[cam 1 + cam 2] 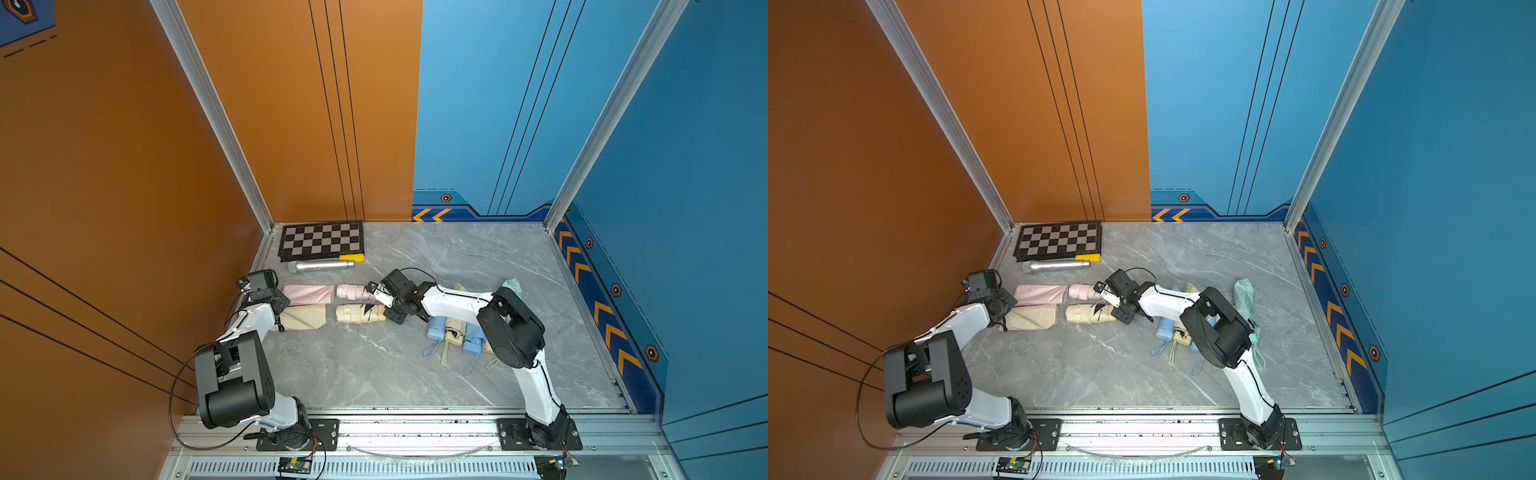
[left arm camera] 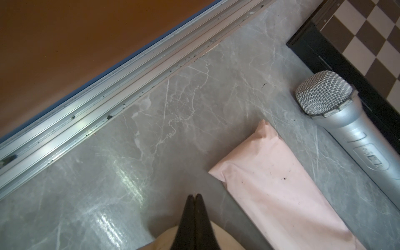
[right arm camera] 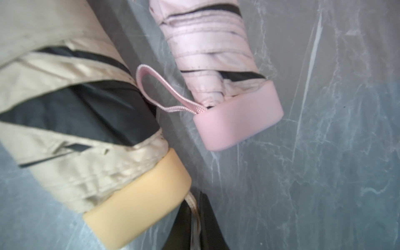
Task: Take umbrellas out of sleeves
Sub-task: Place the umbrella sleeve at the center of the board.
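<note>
Both top views: pink umbrella and cream umbrella lie bare on the surface, in line with the empty pink sleeve and cream sleeve. Their long axes run from right claw to left claw, with handles at the right claw. The pile behind that claw looks sleeved.

Left wrist: left claw closed over cream sleeve, hold uncertain.

Right wrist: right claw nearly closed, pinching the cream umbrella's cord.

In both top views the right arm hides much of the sleeved pile behind the right hand. In the right wrist view the cream umbrella beside that hand is blurred and cut off; whether its fingers pinch the cord is unclear.
</note>
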`<state>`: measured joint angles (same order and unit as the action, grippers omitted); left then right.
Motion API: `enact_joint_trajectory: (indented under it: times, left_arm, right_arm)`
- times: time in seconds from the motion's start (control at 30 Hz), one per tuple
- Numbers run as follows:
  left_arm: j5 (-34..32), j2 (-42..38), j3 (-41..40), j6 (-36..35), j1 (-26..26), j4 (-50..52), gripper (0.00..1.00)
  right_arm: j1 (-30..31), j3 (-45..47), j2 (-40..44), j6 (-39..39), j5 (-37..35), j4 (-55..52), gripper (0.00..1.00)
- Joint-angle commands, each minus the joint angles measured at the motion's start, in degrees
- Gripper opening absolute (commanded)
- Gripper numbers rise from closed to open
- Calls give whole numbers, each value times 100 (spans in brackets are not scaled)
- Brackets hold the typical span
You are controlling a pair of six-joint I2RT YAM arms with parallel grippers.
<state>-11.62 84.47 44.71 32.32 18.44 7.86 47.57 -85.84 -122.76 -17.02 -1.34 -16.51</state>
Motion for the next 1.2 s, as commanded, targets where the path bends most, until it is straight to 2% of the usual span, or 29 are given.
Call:
enact_joint_trajectory:
  times: [0.0,0.13,0.2,0.27,0.37,0.47,0.57,0.8,0.83,0.93,0.97,1.07,1.13,1.17]
  left_arm:
    - [-143,52,102,-80,48,155,0]
    - [-143,28,100,-17,48,181,3]
    - [-112,-15,107,18,51,214,9]
    - [-39,-93,134,93,46,243,17]
    - [124,-274,198,199,38,515,38]
    - [392,-524,294,283,-1,738,53]
    - [563,-826,431,267,-58,1090,64]
    - [1155,-1407,635,62,-188,1636,79]
    - [1285,-1468,636,24,-250,1684,83]
    - [1555,-1588,728,-133,-444,1944,85]
    - [1639,-1640,732,-187,-554,2002,91]
    - [1748,-1770,719,-254,-1023,2117,93]
    - [1708,-1815,745,-324,-1545,2166,100]
    - [1637,-1814,775,-384,-1751,2245,98]
  right_arm:
    - [23,-8,354,83,6,-194,14]
    - [22,0,355,68,-40,-205,18]
    - [19,6,357,71,-64,-220,21]
    - [23,1,566,75,-107,-279,27]
    - [42,37,675,43,-215,-356,40]
    - [50,120,841,30,-329,-353,53]
    - [52,182,1041,32,-379,-357,65]
    - [119,245,1448,-64,-531,-395,82]
    - [137,252,1523,-89,-580,-427,85]
    - [154,272,1724,-118,-663,-490,100]
    - [158,301,1806,-118,-694,-493,100]
    - [153,374,2015,-9,-811,-493,100]
    - [118,425,2177,200,-841,-493,100]
    - [108,439,2238,303,-861,-493,100]
